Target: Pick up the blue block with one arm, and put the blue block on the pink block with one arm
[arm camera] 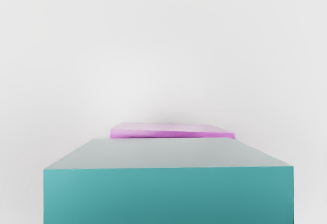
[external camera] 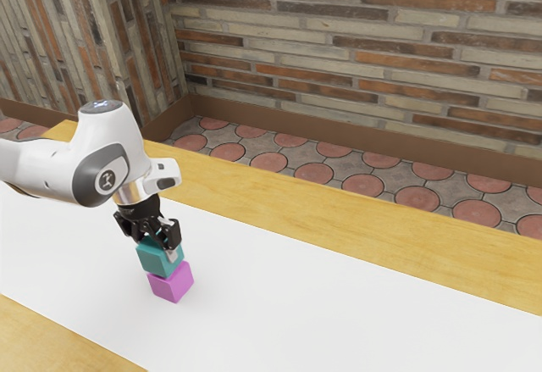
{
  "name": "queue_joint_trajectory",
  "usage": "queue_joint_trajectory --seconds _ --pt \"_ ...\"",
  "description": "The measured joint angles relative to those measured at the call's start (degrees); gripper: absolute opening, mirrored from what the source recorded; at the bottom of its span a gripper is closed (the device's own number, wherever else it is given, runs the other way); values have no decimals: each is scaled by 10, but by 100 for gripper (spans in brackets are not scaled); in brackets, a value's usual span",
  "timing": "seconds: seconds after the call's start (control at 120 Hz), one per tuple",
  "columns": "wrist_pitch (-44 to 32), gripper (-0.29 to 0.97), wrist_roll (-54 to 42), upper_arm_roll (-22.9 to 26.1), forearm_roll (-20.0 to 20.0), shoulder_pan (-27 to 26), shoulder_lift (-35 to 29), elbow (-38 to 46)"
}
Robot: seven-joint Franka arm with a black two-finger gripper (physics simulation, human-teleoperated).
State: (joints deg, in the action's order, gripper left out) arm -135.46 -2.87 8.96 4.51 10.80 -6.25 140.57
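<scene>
Blue block held just above the pink block, gripper clamped on it.

The arm point(external camera: 76, 164) comes in from the exterior view's left and bends down to the gripper point(external camera: 156, 238), whose two black fingers stand apart by the block's width and press on the upper sides of the blue block point(external camera: 159, 259), teal in shade, directly beneath the gripper. The blue block is held just above the pink block point(external camera: 172, 283), which sits on the white bench point(external camera: 339, 304), lower still under the gripper. In the wrist view the blue block point(arm camera: 168, 193) looms just under the hand, with an edge of the pink block point(arm camera: 173, 131) showing past it.
</scene>
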Motion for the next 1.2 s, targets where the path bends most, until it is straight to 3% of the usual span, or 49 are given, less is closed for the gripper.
queue_joint_trajectory --seconds 0.55,0.808,1.117,1.2 --pt "-5 35 -7 1 0 -2 3 0" --pt "-4 58 -12 1 7 -2 3 0" --pt "-2 66 -20 3 8 -3 -6 -3" --pt "2 66 -21 8 8 -5 -37 -5"
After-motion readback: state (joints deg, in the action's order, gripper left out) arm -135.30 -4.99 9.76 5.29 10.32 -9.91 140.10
